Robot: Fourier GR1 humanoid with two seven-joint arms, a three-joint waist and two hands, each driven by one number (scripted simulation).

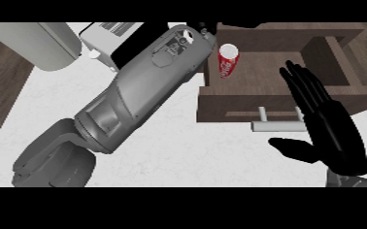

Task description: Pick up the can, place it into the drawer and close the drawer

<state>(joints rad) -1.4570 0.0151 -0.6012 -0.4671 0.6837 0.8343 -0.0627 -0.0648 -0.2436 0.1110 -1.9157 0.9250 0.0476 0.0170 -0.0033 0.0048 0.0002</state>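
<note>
we've got the red can point(228, 60) standing upright inside the open wooden drawer point(237, 107), tucked against its left wall, so by our reading the placing is as good as done and the step in hand is letting go and backing out. our left forearm point(143, 92) stretches diagonally up across the white counter point(179, 150) right to the drawer's left edge, and the left hand point(206, 31) is mostly hidden behind the wrist; only a dark bit peeks out just beside the can's top, so we cannot tell whether it grips the can or has let go. to do this well, we'd want the hand to come away straight up and back, without brushing the can sideways, since a tall can would probably tip easily. over on the right, our right hand point(323, 121) sits spread, fingers straight and pointing up, thumb out to the side, holding nothing, resting in front of the drawer face close to the pale bar handle point(276, 124). that puts it well placed, we'd say, for the push that shuts the drawer once the left arm is out. a toaster point(108, 41) sits off at the top left.
</note>
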